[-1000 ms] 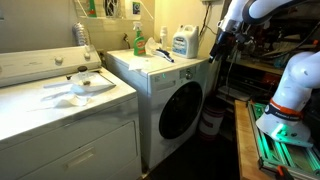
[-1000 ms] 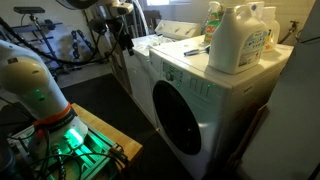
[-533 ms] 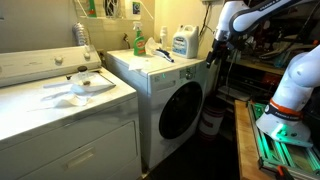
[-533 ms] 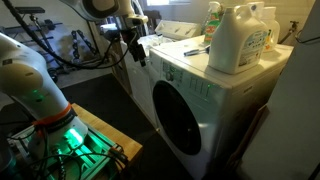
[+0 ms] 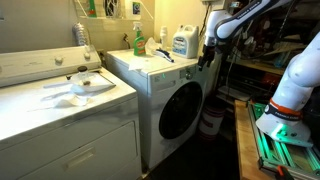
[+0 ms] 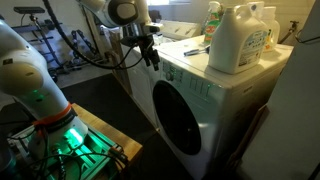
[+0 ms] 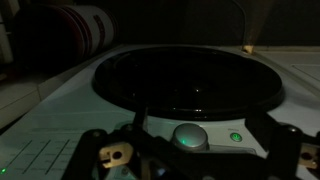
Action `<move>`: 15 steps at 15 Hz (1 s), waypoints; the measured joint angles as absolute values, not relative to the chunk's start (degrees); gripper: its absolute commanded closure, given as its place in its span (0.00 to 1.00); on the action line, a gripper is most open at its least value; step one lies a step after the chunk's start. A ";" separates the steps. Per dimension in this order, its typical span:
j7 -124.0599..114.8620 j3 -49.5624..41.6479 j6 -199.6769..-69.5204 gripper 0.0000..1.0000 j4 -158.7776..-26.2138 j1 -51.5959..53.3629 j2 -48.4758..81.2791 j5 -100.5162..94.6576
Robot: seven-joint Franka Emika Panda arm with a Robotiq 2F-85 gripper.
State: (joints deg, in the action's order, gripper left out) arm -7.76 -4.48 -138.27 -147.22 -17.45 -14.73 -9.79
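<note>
- Two white laundry machines: one front-loader [image 5: 150, 88] on the right, one dryer [image 5: 70, 150] on the left.
- One round door [image 6: 180, 125], on the front-loader.
- One large detergent jug [image 6: 238, 40].
- One green bottle [image 5: 138, 40].
- One robot arm [image 6: 115, 12], carrying one pincer [image 6: 152, 58].

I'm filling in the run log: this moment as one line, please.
gripper: open, empty | place: beside washer top corner | on washer: detergent jug
</note>
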 measured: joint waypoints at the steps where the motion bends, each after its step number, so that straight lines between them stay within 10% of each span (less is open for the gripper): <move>1: -7.76 -4.92 -140.14 0.00 -146.39 -17.44 -12.85 -9.91; 15: -8.51 -7.14 -146.67 0.00 -141.82 -16.12 -4.74 -9.90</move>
